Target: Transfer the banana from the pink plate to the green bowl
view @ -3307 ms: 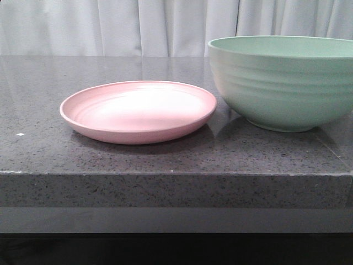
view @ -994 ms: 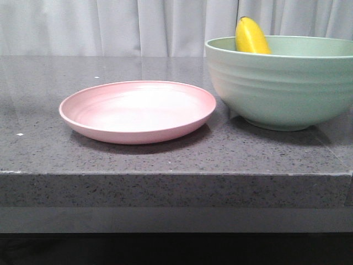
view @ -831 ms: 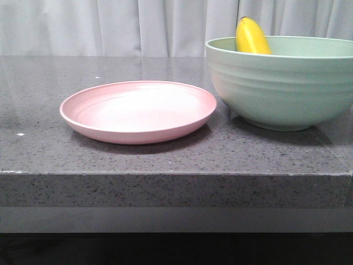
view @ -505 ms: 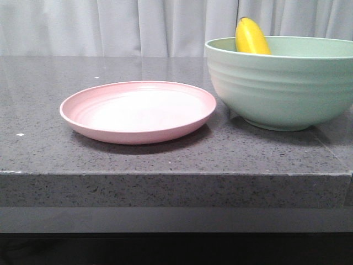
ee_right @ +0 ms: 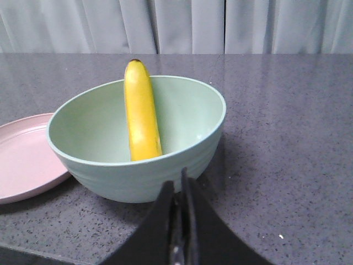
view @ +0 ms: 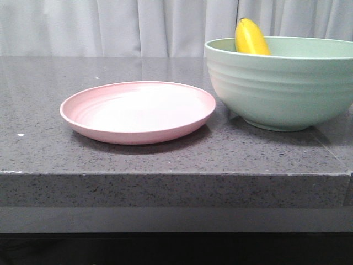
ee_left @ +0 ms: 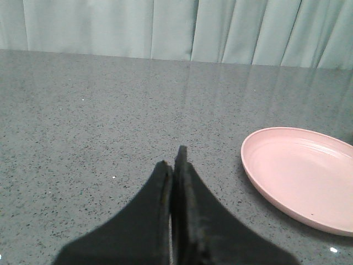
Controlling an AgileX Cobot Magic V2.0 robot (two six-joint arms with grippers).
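The banana [view: 251, 37] leans inside the green bowl [view: 281, 88] at the right of the table, its upper end above the rim. In the right wrist view the banana [ee_right: 141, 113] rests against the far wall of the bowl [ee_right: 182, 121]. The pink plate [view: 138, 110] lies bare left of the bowl; it also shows in the left wrist view [ee_left: 303, 176] and the right wrist view [ee_right: 22, 160]. My left gripper [ee_left: 174, 160] is shut and empty over bare table beside the plate. My right gripper [ee_right: 177, 182] is shut and empty, just short of the bowl's outer wall.
The dark speckled stone table [view: 165, 160] has its front edge close to the plate and bowl. A pale curtain [view: 138, 25] hangs behind the table. Neither arm shows in the front view.
In the earliest frame no banana showed in the bowl; over the last second it leans there and holds still. Plate and bowl have barely shifted.
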